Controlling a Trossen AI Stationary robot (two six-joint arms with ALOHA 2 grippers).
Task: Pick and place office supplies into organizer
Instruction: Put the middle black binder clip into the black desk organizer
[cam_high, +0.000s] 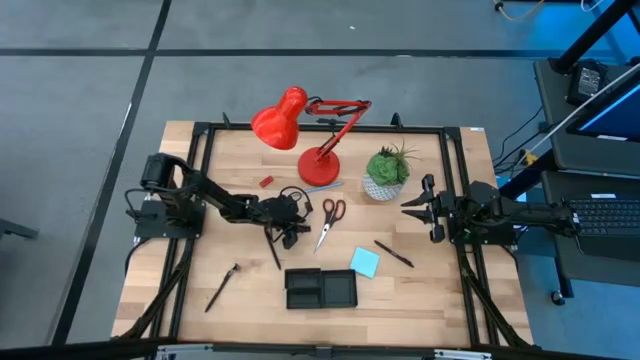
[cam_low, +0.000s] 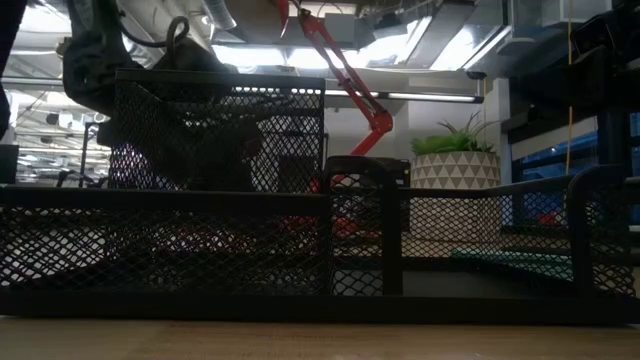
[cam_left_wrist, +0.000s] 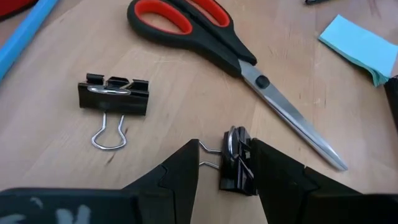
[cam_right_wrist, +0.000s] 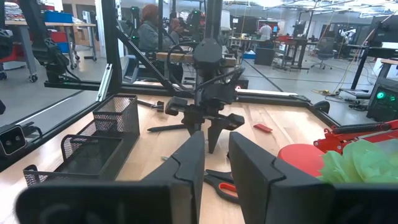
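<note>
On the left side of the desk (cam_high: 200, 170) your left gripper (cam_high: 290, 232) is low, just at 9 o'clock from the scissors (cam_high: 331, 222). Its fingers stand apart, one on each side of a small black clip (cam_left_wrist: 236, 163), so the clip is between them but I judge it is not yet squeezed. A second clip (cam_left_wrist: 114, 98) lies free near it, and a pen (cam_high: 221, 287) rests at 8 o'clock from the gripper, close to the front edge.

The organizer (cam_high: 320, 289) sits at 5 o'clock from this gripper, near the front edge. The way there looks free, only the scissors blades point that way, so lift before you travel.

The blue note pad (cam_high: 365, 262) lies just at 1 o'clock from the organizer, and another pen (cam_high: 394, 254) a little further to the right.

The right gripper (cam_high: 420, 211) waits at the right side, beside the plant (cam_high: 386, 173), almost closed and holding nothing.
</note>
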